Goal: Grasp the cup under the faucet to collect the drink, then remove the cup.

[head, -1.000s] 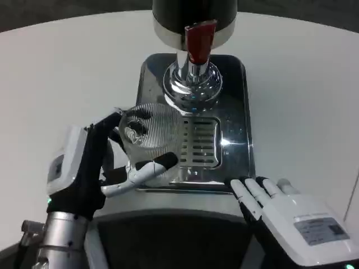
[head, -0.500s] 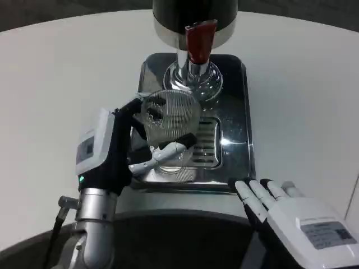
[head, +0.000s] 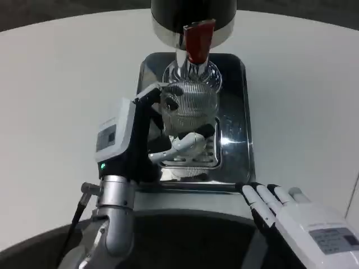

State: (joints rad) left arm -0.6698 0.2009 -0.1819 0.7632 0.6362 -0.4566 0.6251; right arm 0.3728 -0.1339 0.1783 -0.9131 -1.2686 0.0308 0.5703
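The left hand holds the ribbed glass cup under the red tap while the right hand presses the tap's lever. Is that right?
Not quite. In the head view the left hand does hold the ribbed glass cup under the red tap, but the right hand lies open near the tray's front right corner, far from the tap.

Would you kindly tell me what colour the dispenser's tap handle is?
Red: the faucet's tap handle shows clearly in the head view.
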